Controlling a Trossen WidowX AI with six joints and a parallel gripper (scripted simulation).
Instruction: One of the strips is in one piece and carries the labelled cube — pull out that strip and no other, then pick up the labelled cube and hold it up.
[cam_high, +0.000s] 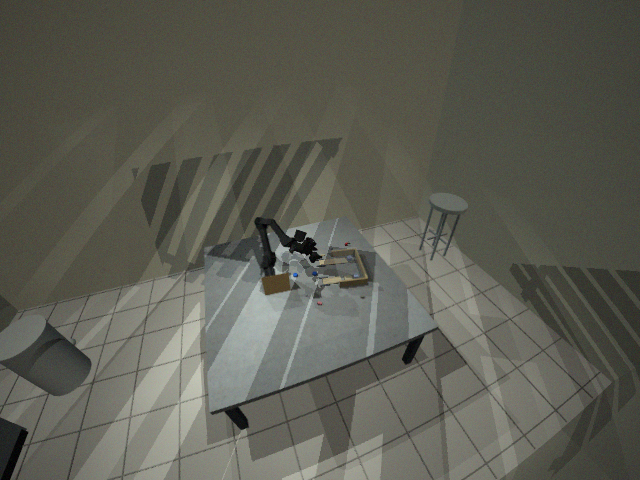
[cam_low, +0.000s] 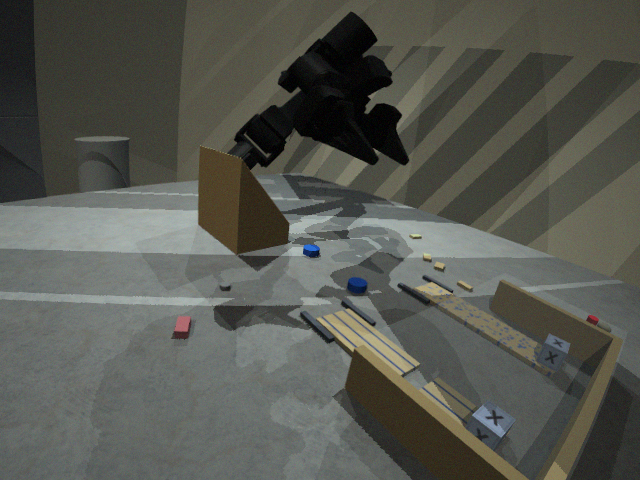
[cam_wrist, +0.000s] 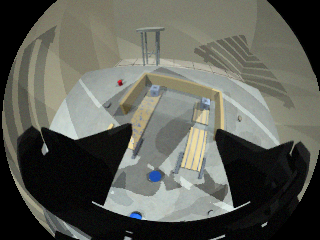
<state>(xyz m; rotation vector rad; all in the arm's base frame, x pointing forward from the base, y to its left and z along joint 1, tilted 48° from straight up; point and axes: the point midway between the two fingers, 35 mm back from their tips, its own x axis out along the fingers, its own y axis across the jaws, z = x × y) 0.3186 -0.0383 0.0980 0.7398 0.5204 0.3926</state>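
Grey table (cam_low: 103, 361) — wooden wedge (cam_low: 235, 204), blue discs (cam_low: 357, 284), red block (cam_low: 181, 326), strips (cam_low: 369, 338), open-sided frame (cam_low: 594, 382).

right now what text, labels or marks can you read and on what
"X" on top and "X" on the side of the near cube, on the striped strip
"X" on top and "X" on the side of the far cube, on the speckled strip
No other words, numbers or brands can be seen.

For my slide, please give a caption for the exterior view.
Open end effector hovers above two strips: striped strip is broken, speckled strip whole, each bearing a labelled cube.
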